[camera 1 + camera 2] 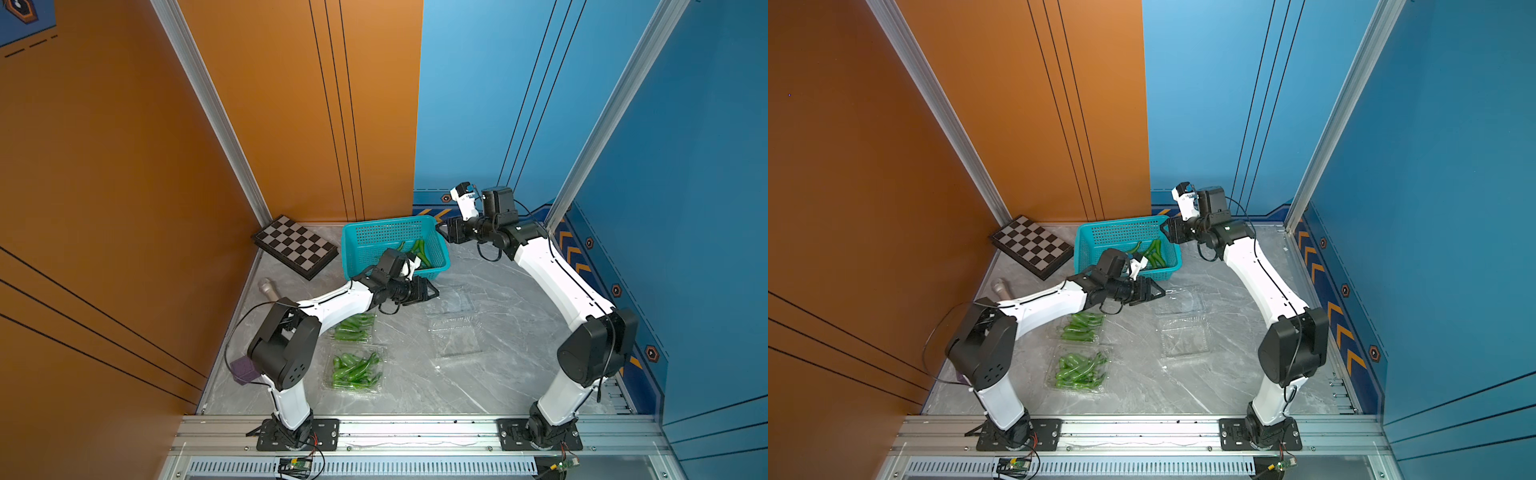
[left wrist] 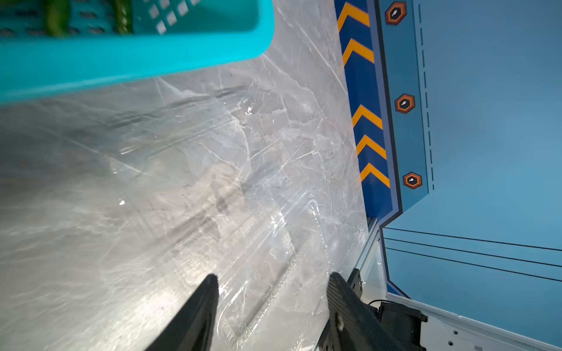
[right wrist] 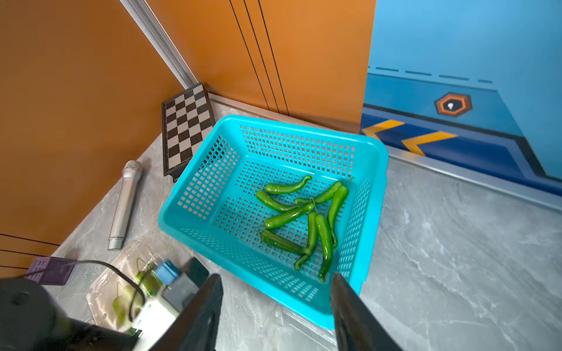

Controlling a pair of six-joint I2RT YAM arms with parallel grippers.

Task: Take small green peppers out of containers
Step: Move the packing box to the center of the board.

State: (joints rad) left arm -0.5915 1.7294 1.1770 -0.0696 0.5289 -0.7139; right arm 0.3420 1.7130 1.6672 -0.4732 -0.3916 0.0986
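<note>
- L gripper (image 2: 273, 278) jaws stood apart, empty, over empty container (image 2: 273, 243).
- R gripper (image 3: 275, 276) jaws stood apart, empty, above basket (image 3: 194, 188).
- Some peppers (image 3: 304, 218) lay in basket; rest sat in two full containers (image 1: 355, 372) by L arm.

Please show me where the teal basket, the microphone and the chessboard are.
teal basket (image 3: 304, 132): right wrist view, on its rim.
microphone (image 3: 123, 206): right wrist view, silver handle.
chessboard (image 3: 187, 127): right wrist view, checkered top.
</note>
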